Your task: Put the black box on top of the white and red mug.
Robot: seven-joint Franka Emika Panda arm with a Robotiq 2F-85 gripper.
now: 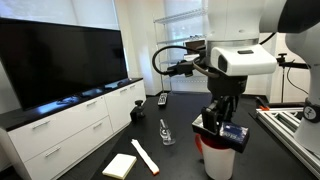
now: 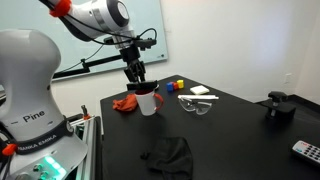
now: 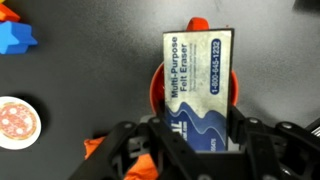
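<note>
The black box (image 3: 200,80) is a felt eraser with a blue and white label. My gripper (image 3: 200,138) is shut on its sides and holds it directly over the white and red mug (image 3: 154,92), whose red rim shows around the box. In both exterior views the gripper (image 1: 222,122) (image 2: 137,78) hangs right above the mug (image 1: 219,160) (image 2: 148,102), with the box (image 1: 233,133) at the mug's mouth. I cannot tell whether the box rests on the rim.
An orange cloth (image 2: 124,103) lies against the mug. Safety glasses (image 2: 198,105), coloured blocks (image 2: 177,86), a black cloth (image 2: 168,153) and a remote (image 2: 308,150) lie on the dark table. A blue block (image 3: 15,35) and a round disc (image 3: 18,118) lie to one side.
</note>
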